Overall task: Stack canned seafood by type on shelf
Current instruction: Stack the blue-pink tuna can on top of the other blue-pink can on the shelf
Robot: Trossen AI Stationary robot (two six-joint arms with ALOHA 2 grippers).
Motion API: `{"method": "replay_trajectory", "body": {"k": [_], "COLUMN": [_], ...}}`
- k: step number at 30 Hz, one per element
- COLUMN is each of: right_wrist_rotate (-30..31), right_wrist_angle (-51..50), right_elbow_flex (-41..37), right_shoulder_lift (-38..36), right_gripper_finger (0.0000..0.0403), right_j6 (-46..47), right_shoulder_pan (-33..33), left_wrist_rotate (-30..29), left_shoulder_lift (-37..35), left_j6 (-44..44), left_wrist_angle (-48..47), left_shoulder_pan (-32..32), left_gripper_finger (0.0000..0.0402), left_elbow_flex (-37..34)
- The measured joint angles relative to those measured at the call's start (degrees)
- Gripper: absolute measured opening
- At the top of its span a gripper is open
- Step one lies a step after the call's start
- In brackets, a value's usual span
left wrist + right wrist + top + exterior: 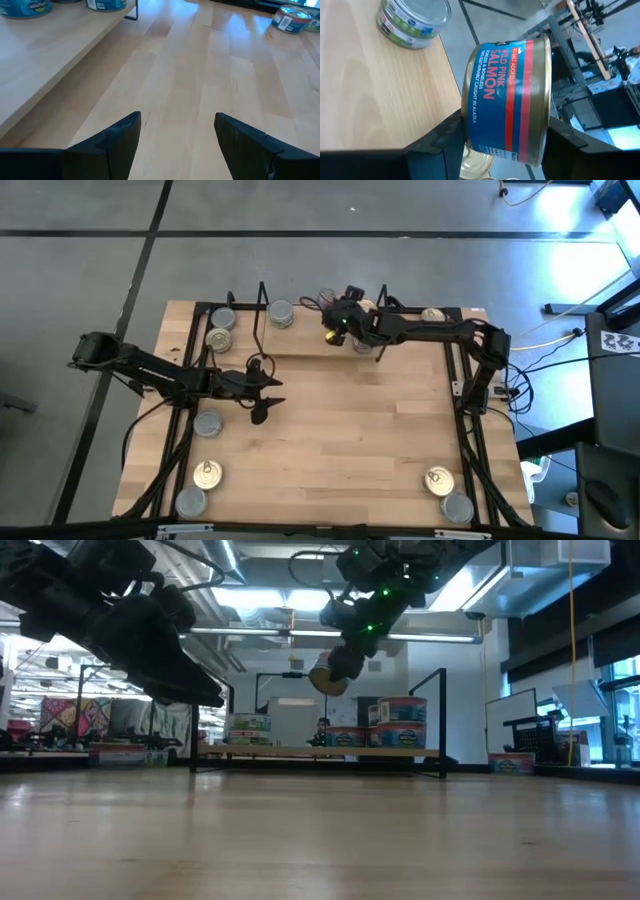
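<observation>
Your left gripper (262, 392) hangs above bare board at the left-middle of the light wood-plank table (340, 440), its two dark fingers (120, 135) spread wide with nothing between them; only table shows in the gap in the left wrist view. Just in front of that arm, along the table's left rail, you have loose small round tins: a silver-lidded one (208, 423), a gold pull-tab one (206, 473) nearer the front, and another silver one (190, 501) at the front corner.

At the back stands the low black thin-wire shelf with its light wood base (300, 345); on its left part sits a silver-lidded stack (222, 319); a gold-lidded tin (218, 338) and a further silver-lidded tin (281, 313) are on the table left of the shelf.

Your right gripper (345, 323) is raised over the middle of the shelf; its fingers are closed on the sides of a short round tin with a blue and red salmon label (507, 100), held on its side clear of the wood. A stack of two green-labelled tins (412, 20) stands on the shelf base beyond it.

Further right, a gold-lidded can (432, 314) rests at the back right; a gold tin (438, 479) and a silver tin (457, 506) lie touching at the front right corner.
</observation>
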Motion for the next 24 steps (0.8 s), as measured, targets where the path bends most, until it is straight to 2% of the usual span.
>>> {"method": "replay_trajectory", "body": {"k": [9,12,19,24], "right_wrist_rotate": [0.0,1.9,2.0,1.7], "right_wrist_angle": [-0.7,-2.1,-13.2,-15.9], "right_elbow_flex": [0.0,0.7,7.5,12.5], "right_shoulder_lift": [0.5,0.5,4.1,8.2], "right_gripper_finger": [0.0193,0.0193,0.0193,0.0193], "right_j6": [0.6,0.2,3.9,5.1], "right_shoulder_pan": [-0.1,0.0,-1.0,-1.0], "left_wrist_rotate": [0.0,0.0,0.0,-0.6], "left_shoulder_lift": [0.0,0.0,0.0,0.0], "left_j6": [-0.3,-0.7,0.3,0.5], "left_wrist_angle": [0.0,0.0,0.0,0.1], "left_shoulder_pan": [0.0,0.0,0.1,0.2], "left_gripper_finger": [0.0253,0.0253,0.0253,0.0253], "left_elbow_flex": [0.0,0.0,0.0,0.0]}}
